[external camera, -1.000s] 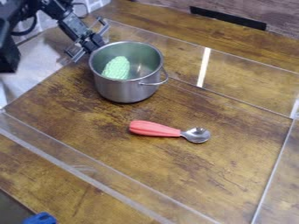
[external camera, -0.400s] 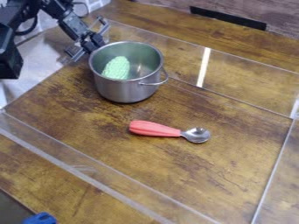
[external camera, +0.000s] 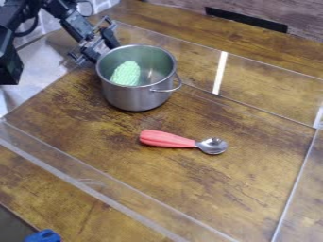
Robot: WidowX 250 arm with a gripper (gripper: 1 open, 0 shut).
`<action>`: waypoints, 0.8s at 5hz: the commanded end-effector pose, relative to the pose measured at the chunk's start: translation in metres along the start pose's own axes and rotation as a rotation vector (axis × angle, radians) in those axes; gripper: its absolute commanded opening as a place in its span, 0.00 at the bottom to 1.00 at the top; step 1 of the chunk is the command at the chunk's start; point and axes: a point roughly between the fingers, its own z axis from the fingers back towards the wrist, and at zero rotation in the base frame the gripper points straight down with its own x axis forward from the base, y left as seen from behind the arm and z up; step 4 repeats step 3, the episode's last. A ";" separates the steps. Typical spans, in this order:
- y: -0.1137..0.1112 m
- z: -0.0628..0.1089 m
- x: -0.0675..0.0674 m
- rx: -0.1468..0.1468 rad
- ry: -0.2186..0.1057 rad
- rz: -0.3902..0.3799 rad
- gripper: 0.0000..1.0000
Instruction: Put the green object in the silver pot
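The green object (external camera: 124, 71), a light green bumpy oval, lies inside the silver pot (external camera: 139, 93), against its left inner wall. The pot stands upright on the wooden table at the upper left. My gripper (external camera: 91, 45) hangs just beyond the pot's far left rim, apart from the green object. Its dark fingers (external camera: 106, 40) look parted and hold nothing.
A spoon with a red handle (external camera: 180, 142) lies on the table in front of the pot. A clear plastic barrier (external camera: 222, 72) rings the work area. A blue item (external camera: 44, 236) shows at the bottom left edge.
The gripper's fingers have spread slightly while the hand stayed by the pot's rim. The green object and the pot have not moved.
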 end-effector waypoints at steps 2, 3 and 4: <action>0.013 0.056 0.040 -0.114 0.014 0.048 1.00; 0.007 0.056 0.033 -0.134 0.013 0.074 1.00; 0.007 0.056 0.033 -0.134 0.013 0.074 1.00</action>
